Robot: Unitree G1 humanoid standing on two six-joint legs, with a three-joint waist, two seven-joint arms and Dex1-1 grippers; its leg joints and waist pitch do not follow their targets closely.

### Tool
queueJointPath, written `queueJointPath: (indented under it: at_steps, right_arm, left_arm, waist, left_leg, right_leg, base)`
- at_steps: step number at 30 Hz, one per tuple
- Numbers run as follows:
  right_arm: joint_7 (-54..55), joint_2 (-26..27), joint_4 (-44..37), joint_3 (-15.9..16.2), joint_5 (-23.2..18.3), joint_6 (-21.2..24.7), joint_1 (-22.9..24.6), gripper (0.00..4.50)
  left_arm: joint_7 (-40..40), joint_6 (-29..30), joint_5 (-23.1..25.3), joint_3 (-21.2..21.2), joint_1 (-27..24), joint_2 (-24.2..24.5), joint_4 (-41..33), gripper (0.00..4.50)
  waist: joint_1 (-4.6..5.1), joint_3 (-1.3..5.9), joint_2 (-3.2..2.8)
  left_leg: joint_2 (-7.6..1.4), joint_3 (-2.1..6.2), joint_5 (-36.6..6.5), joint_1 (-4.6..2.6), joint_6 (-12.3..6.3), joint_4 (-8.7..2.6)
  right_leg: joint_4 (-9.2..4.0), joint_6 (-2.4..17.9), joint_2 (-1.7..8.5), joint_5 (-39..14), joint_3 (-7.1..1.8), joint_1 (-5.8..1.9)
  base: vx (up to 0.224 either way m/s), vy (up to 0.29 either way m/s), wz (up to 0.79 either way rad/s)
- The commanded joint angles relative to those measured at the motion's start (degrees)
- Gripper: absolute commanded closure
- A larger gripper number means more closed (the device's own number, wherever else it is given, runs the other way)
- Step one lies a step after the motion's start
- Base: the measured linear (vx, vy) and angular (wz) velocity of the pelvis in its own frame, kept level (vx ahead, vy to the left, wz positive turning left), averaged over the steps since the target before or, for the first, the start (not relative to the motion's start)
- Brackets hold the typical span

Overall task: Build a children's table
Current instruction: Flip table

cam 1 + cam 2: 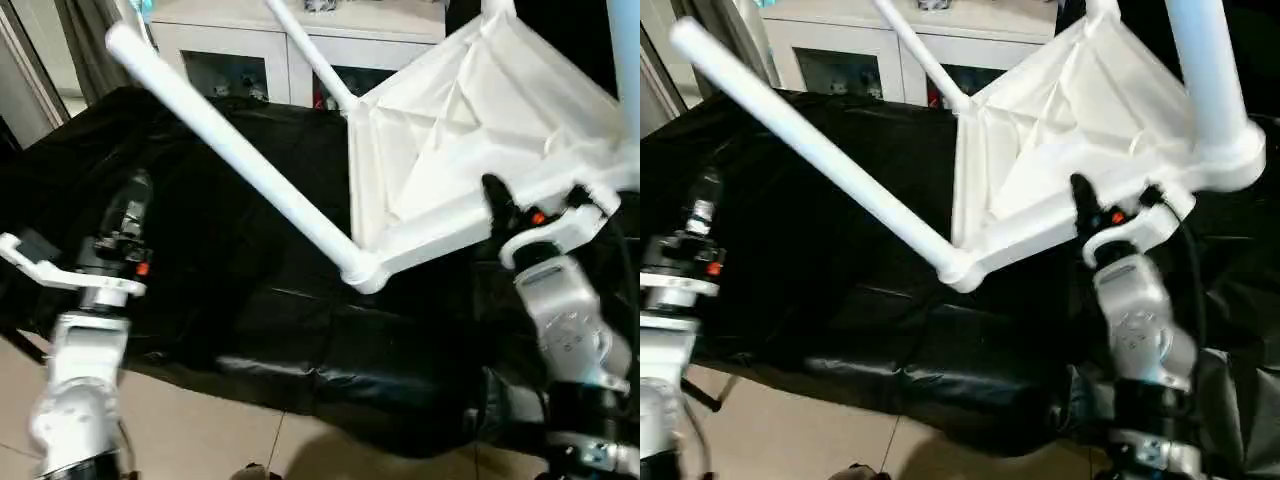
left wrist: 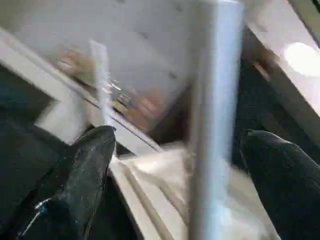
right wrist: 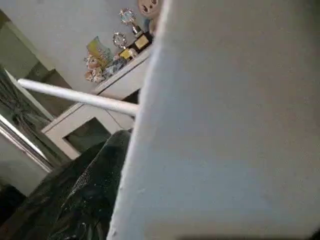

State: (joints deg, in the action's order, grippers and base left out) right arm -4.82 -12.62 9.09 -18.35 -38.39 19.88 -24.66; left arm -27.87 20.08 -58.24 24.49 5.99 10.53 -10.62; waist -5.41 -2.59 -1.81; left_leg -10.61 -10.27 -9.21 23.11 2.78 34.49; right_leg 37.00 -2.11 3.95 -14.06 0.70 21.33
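- Tabletop (image 1: 470,130) is being held tilted, ribbed underside up, rim clamped in right gripper (image 1: 500,205) fingers.
- Leg (image 1: 240,155) is slanting up-left, away.
- Left gripper (image 2: 180,165) fingers are spread, empty.
- Black sheet (image 1: 230,290), cabinet (image 1: 250,50) behind.

Tabletop tilted up over black cloth, legs fitted, right gripper at its near rim.

White tabletop (image 1: 1060,150) sits at 1 o'clock, ribbed underside facing the camera. One leg (image 1: 810,150) runs from the near corner socket out toward 10 o'clock; a second leg (image 1: 920,55) rises from the far corner toward 12; a third leg (image 1: 1200,70) stands in the socket at 2 o'clock. Right gripper (image 1: 1090,205) has one black finger against the tabletop's near rim. Left gripper (image 1: 700,215) hangs at 9 o'clock above the black cloth (image 1: 840,290), apart from the legs. White cabinet (image 1: 860,45) behind.
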Motion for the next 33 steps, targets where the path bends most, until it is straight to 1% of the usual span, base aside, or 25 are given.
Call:
queueJointPath:
  at_steps: [1, 2, 3, 5, 6, 7, 8, 9, 11, 12, 13, 14, 15, 17, 18, 20, 21, 24, 26, 27, 28, 30, 31, 32, 33]
  right_arm:
    - [-1.78, -3.69, -1.8, 3.74, 8.76, 0.11, 0.93, 2.36]
    - [-1.75, -4.27, -1.87, 4.41, 9.48, 0.36, 0.84, 2.36]
    - [-1.5, -5.16, -2.02, 5.39, 10.56, 0.69, 0.68, 2.36]
    - [-1.18, -6.92, -2.47, 7.54, 12.79, 1.38, 0.29, 2.36]
    - [-0.91, -7.59, -2.77, 8.52, 13.87, 1.59, 0.01, 2.36]
    - [0.25, -7.94, -3.35, 9.33, 14.65, 2.67, -0.65, 2.36]
    - [0.88, -8.0, -3.62, 9.72, 15.16, 3.12, -0.97, 2.36]
    - [1.65, -8.11, -3.93, 10.28, 15.84, 3.62, -1.34, 2.36]
    - [3.24, -7.8, -4.14, 10.76, 16.48, 4.39, -1.91, 2.39]
    - [4.33, -7.52, -4.16, 10.83, 16.64, 4.8, -2.17, 2.4]
    - [5.64, -7.04, -4.35, 10.9, 16.84, 5.44, -2.4, 2.4]
    - [6.64, -6.51, -4.65, 11.07, 16.96, 6.06, -2.49, 2.42]
    - [7.65, -6.03, -5.03, 11.28, 17.22, 6.64, -2.44, 2.44]
    - [8.5, -5.64, -5.45, 11.49, 17.59, 7.18, -2.36, 2.48]
    - [9.51, -4.79, -6.0, 11.66, 18.02, 8.03, -2.3, 2.49]
    - [9.81, -4.35, -6.19, 11.66, 18.25, 8.4, -2.32, 2.51]
    - [10.43, -3.91, -6.34, 11.97, 19.11, 9.09, -2.45, 2.51]
    - [10.75, -3.68, -6.13, 13.62, 20.74, 10.93, -3.54, 2.52]
    - [11.05, -3.77, -5.9, 14.17, 21.27, 11.63, -4.75, 2.52]
    - [11.62, -4.15, -5.71, 15.09, 22.68, 12.25, -6.25, 2.52]
    - [11.62, -4.15, -5.71, 15.09, 22.68, 12.25, -6.25, 2.52]
    - [12.08, -5.11, -6.09, 17.66, 25.9, 13.82, -8.18, 2.52]
    - [12.16, -5.66, -6.63, 19.11, 27.85, 14.49, -8.63, 2.52]
    - [12.01, -5.92, -7.0, 19.78, 28.76, 14.62, -8.68, 2.52]
    - [11.92, -6.0, -7.1, 19.97, 29.03, 14.65, -8.71, 2.52]
  left_arm:
    - [-3.04, 3.17, 1.66, -4.08, -1.19, 2.12, -3.43, 0.0]
    - [-3.85, 3.81, 2.84, -5.46, -1.76, 3.2, -4.21, 0.0]
    - [-4.81, 4.21, 4.73, -7.36, -2.38, 4.68, -5.23, 0.0]
    - [-5.74, 4.9, 7.46, -10.31, -2.86, 6.94, -6.56, 0.0]
    - [-6.01, 4.88, 9.47, -11.96, -2.84, 8.11, -6.88, 0.0]
    - [-6.81, 4.73, 12.16, -14.4, -2.66, 9.62, -7.37, 0.0]
    - [-6.69, 4.54, 13.81, -15.58, -2.39, 10.23, -7.41, 0.0]
    - [-6.31, 4.48, 15.78, -16.93, -2.05, 11.0, -7.52, 0.0]
    - [-5.68, 3.93, 18.07, -18.33, -1.05, 11.47, -7.48, 0.0]
    - [-5.12, 3.72, 19.3, -18.95, -0.38, 11.66, -7.41, 0.0]
    - [-4.32, 3.6, 20.3, -19.39, 0.51, 11.53, -7.46, 0.0]
    - [-3.86, 3.68, 20.89, -19.83, 1.24, 11.46, -7.75, 0.0]
    - [-3.68, 3.56, 21.75, -20.44, 1.77, 11.59, -8.03, 0.0]
    - [-3.6, 3.35, 22.48, -21.07, 2.05, 11.73, -8.25, 0.0]
    - [-3.41, 3.07, 23.19, -21.87, 2.44, 11.6, -8.46, 0.0]
    - [-3.31, 2.92, 23.54, -22.23, 2.63, 11.51, -8.5, 0.0]
    - [-3.48, 2.69, 24.47, -22.97, 2.82, 11.49, -8.29, 0.0]
    - [-4.68, 2.59, 28.22, -26.18, 3.0, 12.5, -7.96, 0.0]
    - [-5.15, 2.83, 29.22, -27.44, 3.19, 13.02, -8.07, 0.0]
    - [-5.49, 2.66, 30.49, -28.57, 3.61, 13.59, -7.83, 0.0]
    - [-5.49, 2.66, 30.49, -28.57, 3.61, 13.59, -7.83, 0.0]
    - [-5.41, 2.37, 33.13, -30.39, 4.63, 14.4, -7.32, 0.0]
    - [-5.28, 2.21, 34.27, -31.04, 5.09, 14.52, -7.22, 0.0]
    - [-5.23, 2.2, 34.38, -31.1, 5.19, 14.34, -7.32, 0.0]
    - [-5.22, 2.21, 34.39, -31.1, 5.24, 14.26, -7.36, 0.0]
  waist:
    - [0.4, 3.42, 0.57]
    - [0.49, 3.37, 0.56]
    - [0.5, 3.2, 0.71]
    - [0.68, 3.1, 0.92]
    - [0.78, 3.08, 0.89]
    - [0.97, 2.97, 0.98]
    - [1.0, 2.89, 0.99]
    - [1.05, 2.93, 0.94]
    - [1.13, 2.78, 1.13]
    - [1.17, 2.71, 1.07]
    - [1.12, 2.84, 1.05]
    - [1.18, 2.89, 0.98]
    - [1.32, 2.86, 1.31]
    - [1.21, 2.95, 1.21]
    - [1.28, 2.94, 1.43]
    - [1.27, 3.07, 1.32]
    - [1.35, 3.07, 1.52]
    - [1.38, 3.02, 1.57]
    - [1.58, 2.98, 1.59]
    - [1.69, 2.92, 1.65]
    - [1.77, 2.98, 1.64]
    - [1.84, 2.88, 1.96]
    - [2.04, 2.98, 1.96]
    - [2.06, 2.99, 1.89]
    - [2.08, 3.08, 1.9]
  left_leg:
    - [-1.57, 0.44, -9.87, -1.94, 2.74, -3.75]
    - [-1.55, 0.4, -10.38, -1.94, 2.85, -3.85]
    - [-1.59, 0.4, -13.03, -2.22, 3.48, -4.06]
    - [-1.59, 0.53, -14.39, -2.15, 4.04, -4.34]
    - [-1.52, 0.55, -14.84, -2.17, 4.24, -4.39]
    - [-1.48, 0.57, -16.29, -2.22, 4.76, -4.49]
    - [-1.52, 0.67, -16.92, -2.27, 4.99, -4.64]
    - [-1.54, 0.71, -18.57, -2.62, 5.76, -4.66]
    - [-1.47, 0.71, -20.72, -2.83, 6.23, -4.69]
    - [-1.47, 0.77, -21.54, -2.88, 6.4, -4.8]
    - [-1.54, 0.84, -22.55, -3.26, 6.6, -4.78]
    - [-1.52, 0.92, -22.82, -3.29, 6.89, -4.83]
    - [-1.51, 0.94, -22.84, -3.13, 6.85, -4.91]
    - [-1.55, 1.03, -22.91, -3.14, 7.05, -4.96]
    - [-1.48, 1.0, -22.77, -2.99, 6.97, -5.01]
    - [-1.47, 1.0, -23.0, -3.07, 7.14, -4.99]
    - [-1.45, 1.0, -23.37, -3.02, 7.28, -5.04]
    - [-1.47, 1.09, -24.43, -3.05, 7.42, -5.15]
    - [-1.4, 1.2, -25.1, -3.05, 7.65, -5.19]
    - [-1.37, 1.22, -25.39, -3.06, 7.78, -5.18]
    - [-1.33, 1.2, -25.45, -3.09, 7.79, -5.14]
    - [-1.41, 1.2, -25.35, -3.08, 7.72, -5.12]
    - [-1.35, 1.2, -24.44, -2.82, 7.71, -5.16]
    - [-1.46, 1.14, -23.84, -2.85, 7.74, -5.12]
    - [-1.45, 1.1, -22.88, -2.76, 7.66, -5.07]
  right_leg:
    - [-4.69, 5.14, 2.14, -4.71, -1.24, -0.79]
    - [-4.79, 5.08, 2.1, -5.25, -1.24, -0.79]
    - [-5.17, 4.39, 2.16, -8.56, -1.35, -0.61]
    - [-5.43, 3.85, 2.27, -10.85, -1.38, -0.72]
    - [-5.44, 3.7, 2.28, -11.52, -1.37, -0.69]
    - [-5.69, 3.23, 2.33, -13.74, -1.39, -0.59]
    - [-5.88, 2.82, 2.33, -15.0, -1.4, -0.55]
    - [-6.05, 2.12, 2.41, -17.3, -1.52, -0.24]
    - [-6.34, 2.29, 2.51, -19.76, -1.6, 0.02]
    - [-6.45, 2.37, 2.5, -20.69, -1.59, 0.12]
    - [-6.43, 2.53, 2.47, -20.93, -1.61, 0.34]
    - [-6.32, 2.99, 2.4, -19.71, -1.59, 0.42]
    - [-6.29, 3.1, 2.28, -19.16, -1.54, 0.32]
    - [-6.07, 3.28, 2.3, -17.51, -1.53, 0.3]
    - [-6.0, 3.3, 2.23, -16.83, -1.55, 0.25]
    - [-5.96, 3.25, 2.26, -16.24, -1.57, 0.36]
    - [-5.99, 3.19, 2.21, -16.17, -1.55, 0.34]
    - [-6.19, 2.57, 2.33, -17.78, -1.58, 0.43]
    - [-6.22, 2.33, 2.36, -19.22, -1.56, 0.53]
    - [-6.31, 2.31, 2.31, -19.93, -1.54, 0.64]
    - [-6.32, 2.32, 2.35, -20.11, -1.56, 0.63]
    - [-6.43, 2.33, 2.37, -20.41, -1.6, 0.73]
    - [-6.2, 2.45, 2.37, -19.5, -1.6, 0.49]
    - [-6.19, 2.55, 2.41, -18.49, -1.66, 0.61]
    - [-5.98, 2.84, 2.4, -16.93, -1.67, 0.44]
  base:
    - [0.0, 0.0, 0.0]
    - [0.0, 0.0, 0.0]
    - [0.0, 0.0, 0.0]
    - [0.0, 0.0, 0.0]
    - [0.0, 0.0, 0.0]
    - [0.0, 0.0, 0.0]
    - [0.0, 0.0, 0.0]
    - [0.0, 0.0, 0.0]
    - [0.0, 0.0, 0.0]
    - [0.0, 0.0, 0.0]
    - [0.0, 0.0, 0.0]
    - [0.0, 0.0, 0.0]
    - [0.0, 0.0, 0.0]
    - [0.0, 0.0, 0.0]
    - [0.0, 0.0, 0.0]
    - [0.0, 0.0, 0.0]
    - [0.0, 0.0, 0.0]
    - [0.0, 0.0, 0.0]
    - [0.0, 0.0, 0.0]
    - [0.0, 0.0, 0.0]
    - [0.0, 0.0, 0.0]
    - [0.0, 0.0, 0.0]
    - [0.0, 0.0, 0.0]
    - [0.0, 0.0, 0.0]
    - [0.0, 0.0, 0.0]
